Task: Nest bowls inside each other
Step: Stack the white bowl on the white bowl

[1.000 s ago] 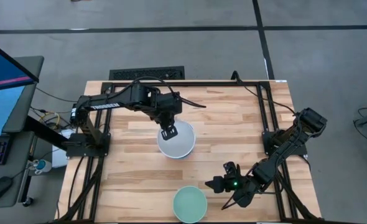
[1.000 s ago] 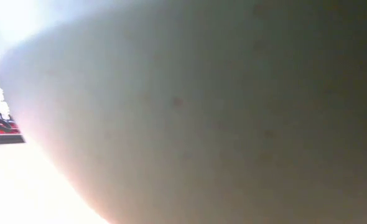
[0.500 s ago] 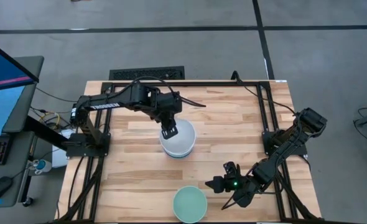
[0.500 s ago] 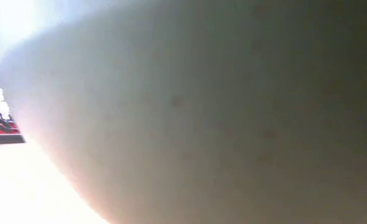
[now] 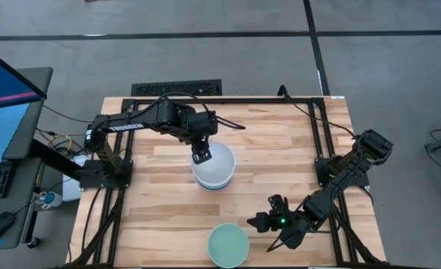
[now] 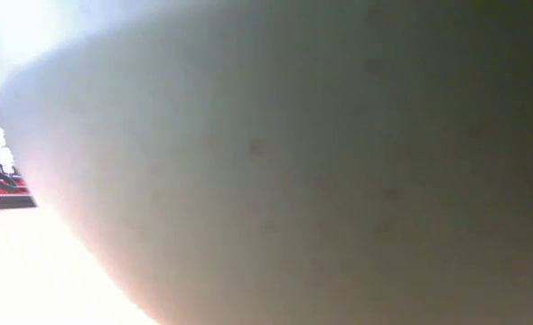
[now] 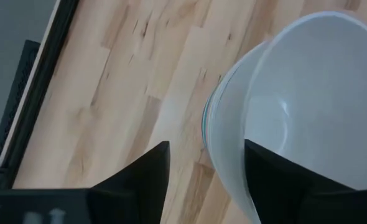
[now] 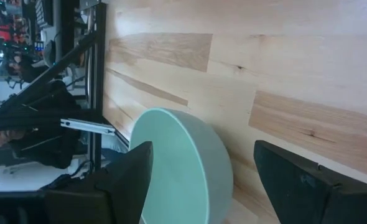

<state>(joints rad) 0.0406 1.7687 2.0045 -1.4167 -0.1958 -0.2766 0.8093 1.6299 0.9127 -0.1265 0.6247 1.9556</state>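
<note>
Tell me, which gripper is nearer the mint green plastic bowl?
Right. The right gripper sits open just beside the mint green plastic bowl at the table's near edge; the left gripper is farther off, over the white bowl stack.

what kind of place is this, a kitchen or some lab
Most likely a robotics lab or workshop, not a kitchen: a pale butcher-block wooden table in a black metal frame carries two dark arms, a computer monitor stands beside it, and the floor is bare grey concrete.

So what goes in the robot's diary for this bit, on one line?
left gripper: open, at rim of white bowl stack | right gripper: open, beside mint green bowl | mint bowl not nested yet
</note>
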